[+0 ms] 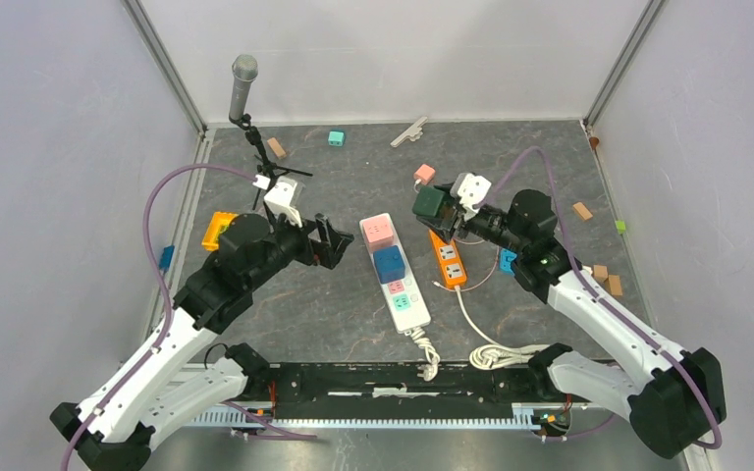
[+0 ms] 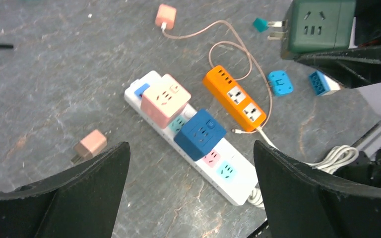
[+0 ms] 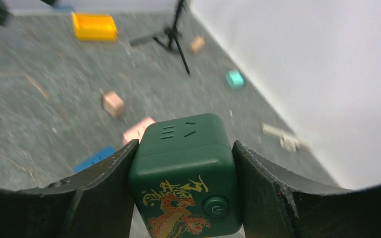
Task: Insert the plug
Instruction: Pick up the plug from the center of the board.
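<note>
Green cube plug (image 3: 186, 163) is clamped in the right gripper (image 1: 434, 203), off the table over the orange strip's (image 1: 449, 257) far end, prongs sideways. White strip (image 1: 407, 306) sits lower, toward the left arm, long axis front-to-back. Free sockets are near-end, past the blue cube (image 1: 389, 263). Left gripper (image 1: 326, 238) is wide open, empty.

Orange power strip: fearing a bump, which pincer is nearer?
Right. The right pincer, gripping the green cube, hangs by the orange power strip; the left pincer sits beyond the white strip.
</note>
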You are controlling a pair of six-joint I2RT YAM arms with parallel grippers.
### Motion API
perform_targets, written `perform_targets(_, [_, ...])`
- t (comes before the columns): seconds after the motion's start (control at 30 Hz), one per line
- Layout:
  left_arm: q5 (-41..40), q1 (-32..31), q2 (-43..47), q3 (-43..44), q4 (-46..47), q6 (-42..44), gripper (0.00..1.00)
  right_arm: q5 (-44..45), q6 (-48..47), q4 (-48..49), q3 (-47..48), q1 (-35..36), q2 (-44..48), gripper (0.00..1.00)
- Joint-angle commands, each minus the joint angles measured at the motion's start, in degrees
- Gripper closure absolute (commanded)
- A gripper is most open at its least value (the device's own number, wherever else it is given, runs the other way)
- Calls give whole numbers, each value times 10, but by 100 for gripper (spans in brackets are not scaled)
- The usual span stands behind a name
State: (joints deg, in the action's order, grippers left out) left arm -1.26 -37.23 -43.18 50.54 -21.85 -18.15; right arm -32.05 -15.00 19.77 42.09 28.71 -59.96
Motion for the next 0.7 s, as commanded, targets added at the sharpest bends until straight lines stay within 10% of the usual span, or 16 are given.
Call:
perform_targets(0.0, [-33,1,4,-26,-14,-26,0,144,-48,-163,23,0,29,100])
perform_targets(0.5, [-45,1,-17,-70,-45,-133,0,438,148,-325,4,-1,48,100])
perform_targets(0.67, [-39,1,-26,-87,-68,-178,0,383,194,-413,28,-3,26,100])
